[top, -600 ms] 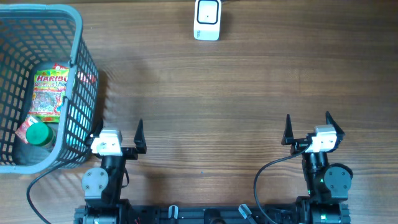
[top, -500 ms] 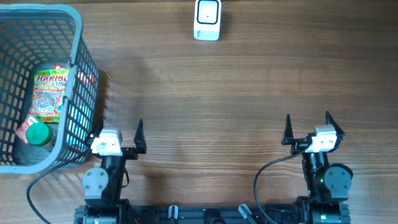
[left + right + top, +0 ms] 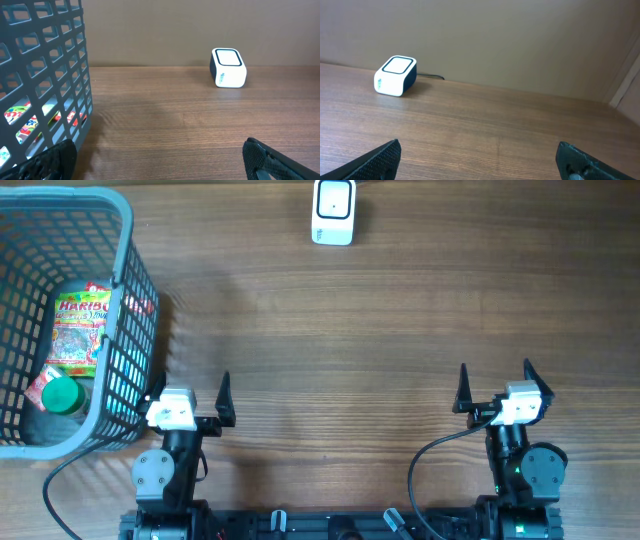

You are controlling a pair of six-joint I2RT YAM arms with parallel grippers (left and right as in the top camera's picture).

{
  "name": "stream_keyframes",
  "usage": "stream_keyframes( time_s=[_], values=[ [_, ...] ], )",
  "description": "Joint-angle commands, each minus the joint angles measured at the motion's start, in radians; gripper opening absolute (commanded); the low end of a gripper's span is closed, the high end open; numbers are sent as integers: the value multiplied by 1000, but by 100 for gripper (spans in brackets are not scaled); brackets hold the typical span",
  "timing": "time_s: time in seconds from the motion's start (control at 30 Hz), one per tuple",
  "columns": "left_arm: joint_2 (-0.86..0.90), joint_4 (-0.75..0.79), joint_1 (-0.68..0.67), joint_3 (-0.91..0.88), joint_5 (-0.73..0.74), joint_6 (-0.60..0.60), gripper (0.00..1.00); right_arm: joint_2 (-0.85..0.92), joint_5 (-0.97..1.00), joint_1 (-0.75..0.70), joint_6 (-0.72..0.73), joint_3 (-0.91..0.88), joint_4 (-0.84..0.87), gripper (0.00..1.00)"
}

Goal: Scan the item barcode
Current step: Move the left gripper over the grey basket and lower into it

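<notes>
The white barcode scanner (image 3: 333, 212) stands at the far middle of the table, also seen in the left wrist view as the scanner (image 3: 229, 67) and in the right wrist view as the scanner (image 3: 395, 76). The items lie in the grey-blue basket (image 3: 125, 260) at the left: a Haribo bag (image 3: 82, 330), a green-capped bottle (image 3: 62, 395) and a red packet (image 3: 40, 385). My left gripper (image 3: 192, 385) is open right beside the basket's near right corner, holding nothing. My right gripper (image 3: 495, 375) is open and holds nothing at the near right.
The basket wall (image 3: 45, 75) fills the left of the left wrist view, with colourful packaging (image 3: 25, 125) showing through its mesh. A black cable runs from the scanner to the back wall. Bare wooden table (image 3: 340, 340) lies between the grippers and the scanner.
</notes>
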Motion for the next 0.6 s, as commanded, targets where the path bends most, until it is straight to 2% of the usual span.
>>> stream_keyframes(
  time_s=[0.0, 0.37, 0.57],
  values=[
    [-4, 5, -4, -11, -14, -3, 100, 0, 13, 6, -13, -1, 3, 100],
    [-4, 6, -5, -11, 10, -7, 100, 0, 13, 6, -13, -1, 3, 100],
    [-4, 26, -5, -11, 180, -7, 100, 0, 13, 6, -13, -1, 3, 100]
  ],
)
